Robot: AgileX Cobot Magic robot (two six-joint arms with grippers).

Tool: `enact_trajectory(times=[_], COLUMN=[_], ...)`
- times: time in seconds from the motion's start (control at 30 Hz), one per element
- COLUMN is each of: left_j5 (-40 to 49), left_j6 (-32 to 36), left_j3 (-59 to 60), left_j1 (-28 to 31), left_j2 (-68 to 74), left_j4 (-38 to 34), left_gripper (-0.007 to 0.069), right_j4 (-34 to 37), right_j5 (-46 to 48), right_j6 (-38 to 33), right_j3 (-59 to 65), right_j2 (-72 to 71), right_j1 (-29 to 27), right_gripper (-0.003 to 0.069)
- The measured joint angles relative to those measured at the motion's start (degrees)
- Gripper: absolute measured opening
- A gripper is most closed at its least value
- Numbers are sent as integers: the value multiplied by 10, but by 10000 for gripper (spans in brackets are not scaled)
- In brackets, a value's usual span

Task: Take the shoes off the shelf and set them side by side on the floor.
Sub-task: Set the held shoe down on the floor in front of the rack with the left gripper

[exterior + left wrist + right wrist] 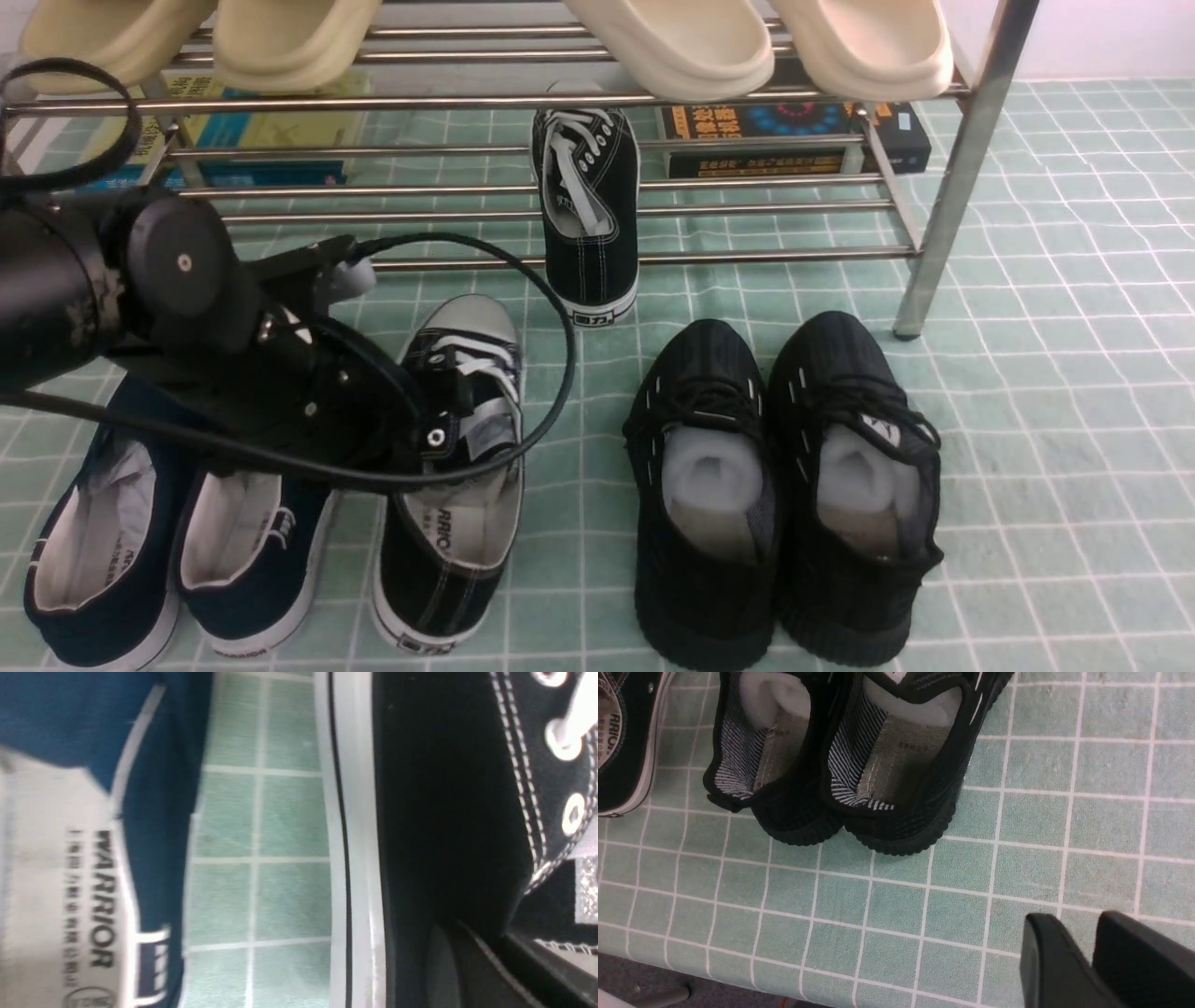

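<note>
Trouble is likeliest at the release: the left gripper (437,431), at centre left of the front view, is pinched shut on the thin side wall of one black canvas lace-up sneaker with white laces (453,504). That shoe looks set down on the pale green gridded floor (1027,420), just beside but apart from the navy slip-ons with white soles (187,541) at lower left. A lace or collar snagging as the jaws part could drag it crooked. Its mate, the second black canvas sneaker (588,215), lies on the lower tier of the shiny steel-bar shelf (747,254) at upper centre, heel overhanging the front bar. A careless pull could tip it onto the all-black knit sneakers (784,485) at lower right. The right gripper (1078,921), seen only in its wrist view, has its fingers slightly apart over bare floor, holding nothing.
</note>
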Motion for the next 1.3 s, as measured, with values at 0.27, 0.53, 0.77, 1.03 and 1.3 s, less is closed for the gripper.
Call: enact_trajectory(times=[0.27, 0.53, 0.77, 1.03, 1.3], left_j5=[-7, -19, -27, -27, -26], left_j6=[7, -14, -33, -35, -35], left_j3=[0, 0, 0, 0, 0], left_j1=[0, 0, 0, 0, 0], left_j2=[34, 27, 24, 22, 22], left_j4=[9, 36, 53, 86, 105], left_gripper=[27, 28, 29, 29, 50], right_j4=[0, 1, 1, 1, 1], right_j5=[1, 1, 7, 11, 12], right_j6=[0, 0, 0, 0, 0], right_j3=[0, 0, 0, 0, 0], right_j2=[0, 0, 0, 0, 0], right_j1=[0, 0, 0, 0, 0], right_gripper=[180, 191, 200, 205, 213])
